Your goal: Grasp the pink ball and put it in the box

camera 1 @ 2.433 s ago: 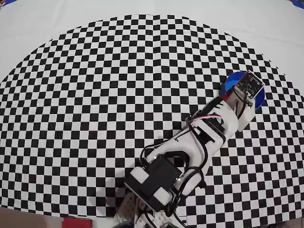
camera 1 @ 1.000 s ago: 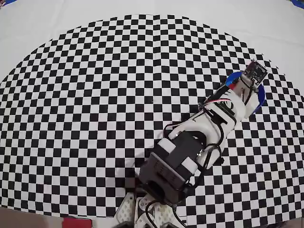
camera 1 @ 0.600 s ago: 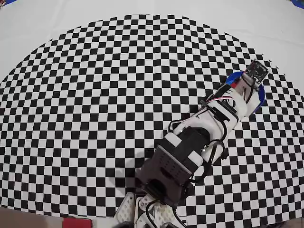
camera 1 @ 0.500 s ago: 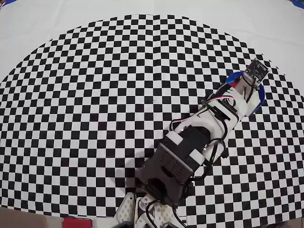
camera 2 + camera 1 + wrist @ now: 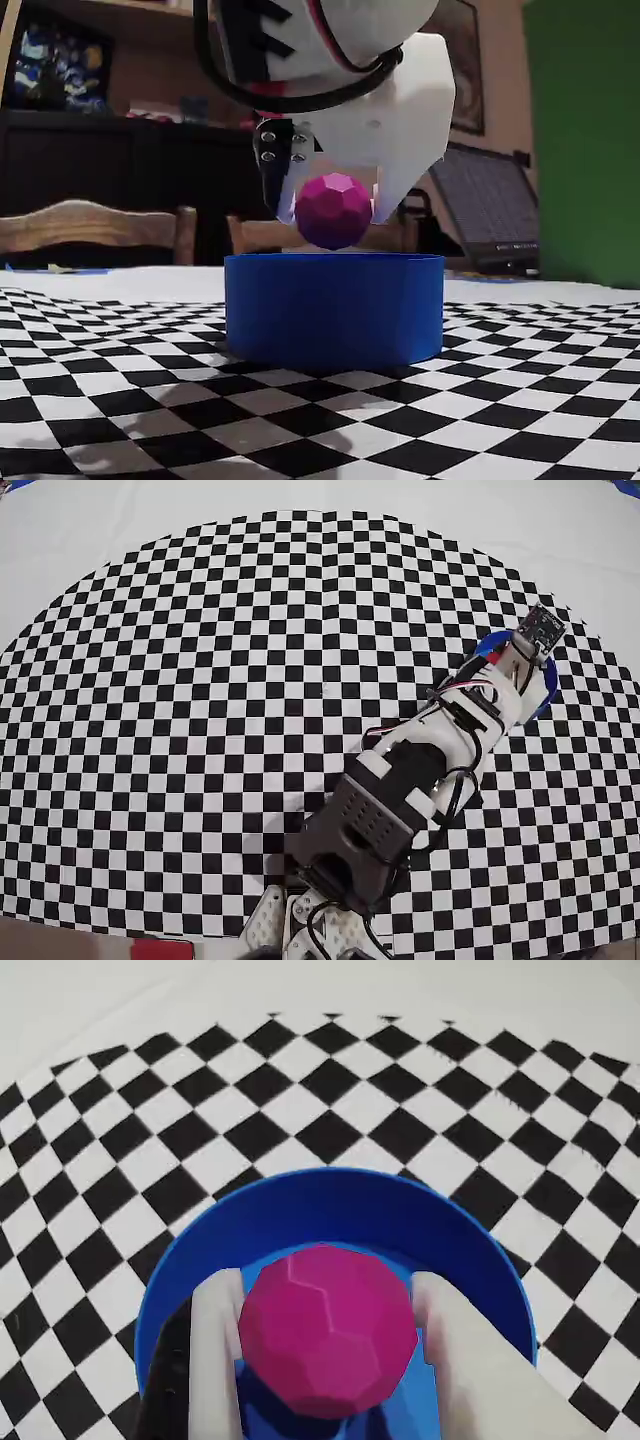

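Grasp and carry done: gripper (image 5: 335, 215) clamped on the pink ball (image 5: 334, 211), ball hanging just above the rim of the blue box (image 5: 334, 305), centred over it; only release left.

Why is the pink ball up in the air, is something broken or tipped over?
Nothing looks wrong. The gripper is holding the pink ball just above the box, which stands upright on the checkered cloth. In the wrist view the ball sits between the two fingers, over the blue rim. Nothing spilled or damaged.
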